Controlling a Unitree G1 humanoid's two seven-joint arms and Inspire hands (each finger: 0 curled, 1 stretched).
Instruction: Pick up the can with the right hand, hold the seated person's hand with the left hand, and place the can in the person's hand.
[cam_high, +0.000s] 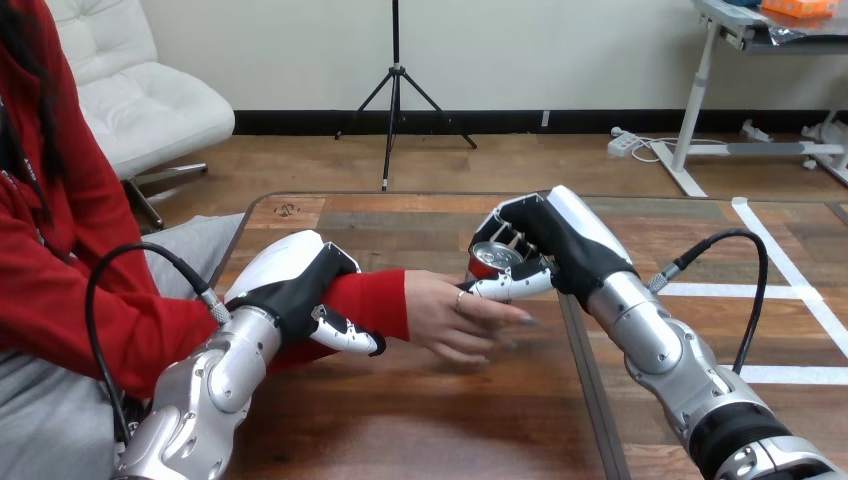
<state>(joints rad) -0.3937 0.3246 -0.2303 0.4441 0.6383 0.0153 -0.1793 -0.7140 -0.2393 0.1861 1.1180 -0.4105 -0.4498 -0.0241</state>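
Placing step; left hand (300, 290) wraps person's forearm (388, 300); right hand (560, 250) grips can (492, 258) just above person's hand (455, 315); next: lower, release.

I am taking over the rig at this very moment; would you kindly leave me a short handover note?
Left robot hand: curled round the person's forearm, on the red sleeve just behind the wrist.
Right robot hand: shut on the can, held just above the person's hand, whose fingers stretch out low over the table.
Done: can picked up, person's arm held.
Left: set the can in the person's hand and let go. I cannot tell whether the can touches it already.
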